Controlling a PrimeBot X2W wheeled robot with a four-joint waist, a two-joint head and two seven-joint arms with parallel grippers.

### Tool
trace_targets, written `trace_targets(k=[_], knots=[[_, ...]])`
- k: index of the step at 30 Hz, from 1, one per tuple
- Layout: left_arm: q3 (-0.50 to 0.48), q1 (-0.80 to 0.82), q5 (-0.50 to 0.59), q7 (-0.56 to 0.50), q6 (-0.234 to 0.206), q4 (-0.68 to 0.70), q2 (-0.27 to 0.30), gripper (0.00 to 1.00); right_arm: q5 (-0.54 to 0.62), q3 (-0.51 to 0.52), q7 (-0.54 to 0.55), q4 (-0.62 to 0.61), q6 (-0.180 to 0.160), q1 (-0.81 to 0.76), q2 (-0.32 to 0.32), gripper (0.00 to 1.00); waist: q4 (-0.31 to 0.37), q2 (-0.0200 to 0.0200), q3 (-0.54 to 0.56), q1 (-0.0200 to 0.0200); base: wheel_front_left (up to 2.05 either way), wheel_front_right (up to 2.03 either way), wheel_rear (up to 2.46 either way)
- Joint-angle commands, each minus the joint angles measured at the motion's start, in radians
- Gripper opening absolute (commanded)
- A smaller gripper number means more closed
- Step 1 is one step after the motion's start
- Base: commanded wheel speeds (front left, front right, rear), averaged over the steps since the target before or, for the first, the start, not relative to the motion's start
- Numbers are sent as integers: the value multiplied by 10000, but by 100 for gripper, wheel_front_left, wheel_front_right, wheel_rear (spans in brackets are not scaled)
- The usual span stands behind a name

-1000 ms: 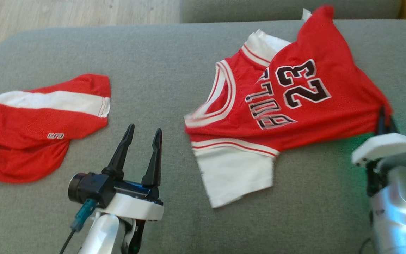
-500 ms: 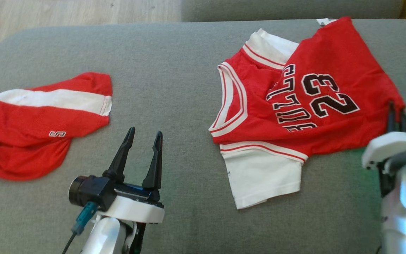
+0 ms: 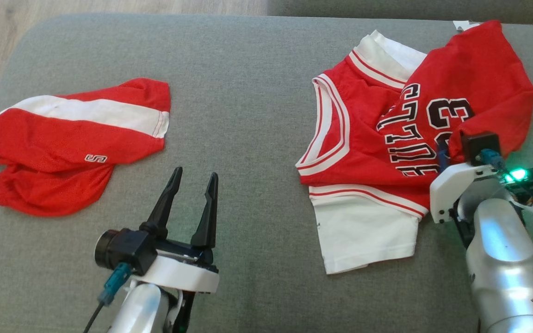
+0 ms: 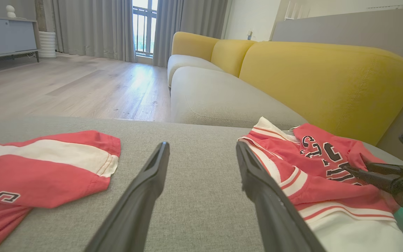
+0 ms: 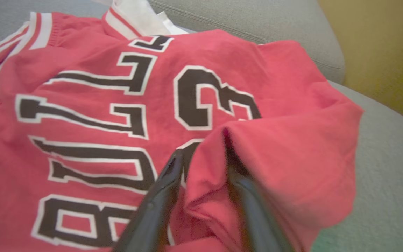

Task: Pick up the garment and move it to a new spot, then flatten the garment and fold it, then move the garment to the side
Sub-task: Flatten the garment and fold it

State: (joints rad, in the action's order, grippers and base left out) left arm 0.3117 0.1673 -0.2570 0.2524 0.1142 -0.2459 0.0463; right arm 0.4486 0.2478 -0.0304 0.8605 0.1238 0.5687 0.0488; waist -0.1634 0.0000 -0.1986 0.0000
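Jersey (image 3: 377, 138) lies on the right half of the cushion (image 3: 248, 69), collar toward the middle and hem up near the far right corner. It is not flat: a red flap is doubled back over the number, and the white sleeve sticks out toward the near edge.

Right gripper (image 5: 203, 150) is down on that flap with its jaws partway apart. A fold of red cloth sits between them and drapes over one finger, so it looks slack rather than pinched. Left gripper (image 3: 195, 172) is wide open and holds nothing, hovering by the near edge left of the jersey. Shorts (image 3: 72, 138) sit near the left edge, well apart.

Likely step: letting go at the new spot, before flattening. To do it well:
- open fully before moving
- back out along the fingers, low and straight, so the draped finger doesn't drag the fold
- re-pinch the flap's hem and pull it toward the right edge to uncover the number

Risk: cloth snagging on the finger.
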Motion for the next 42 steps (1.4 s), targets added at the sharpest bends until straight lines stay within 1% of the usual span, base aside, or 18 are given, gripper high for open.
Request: trace_targets(k=[1,7,13,17,23,29,33,37,39,42], knots=[[-300,377,-48,94,-31,296,39,100,-109,-275,-80,-190,69,380,15,100,17,0,5,0,0,0,0],[-524,326,-2,94,-87,316,39,100,-867,-379,-601,-73,69,265,15,100,426,0,140,0,0,0,0],[-651,241,40,94,-103,468,39,100,-2199,-626,-1310,-703,69,-291,15,100,1088,0,408,0,0,0,0],[-711,120,-91,94,-121,584,39,100,-2943,-674,-1581,-1619,69,-1053,15,100,1468,0,678,0,0,0,0],[-779,1,-275,94,-200,721,39,100,-3768,-608,-1751,-3554,69,-2506,15,100,1942,0,962,0,0,0,0],[-712,54,-391,94,-201,655,39,100,-4607,-947,-1767,-4993,69,-3466,15,100,2436,0,929,0,0,0,0],[-490,287,-355,94,-160,397,39,100,-4832,-1081,-1698,-5585,69,-3658,15,100,2622,0,772,0,0,0,0],[-18,591,-339,72,-135,-348,39,100,-4883,-1051,-1604,-5972,69,-3774,15,100,2715,0,601,0,0,0,0],[259,832,-429,-97,-165,-839,39,100,-4887,-1081,-1553,-6116,69,-3803,15,100,2770,0,496,0,0,0,0],[597,1233,-568,-629,-379,-1687,39,100,-4930,-1225,-1496,-6266,69,-3792,14,100,2920,0,331,0,0,0,0]])
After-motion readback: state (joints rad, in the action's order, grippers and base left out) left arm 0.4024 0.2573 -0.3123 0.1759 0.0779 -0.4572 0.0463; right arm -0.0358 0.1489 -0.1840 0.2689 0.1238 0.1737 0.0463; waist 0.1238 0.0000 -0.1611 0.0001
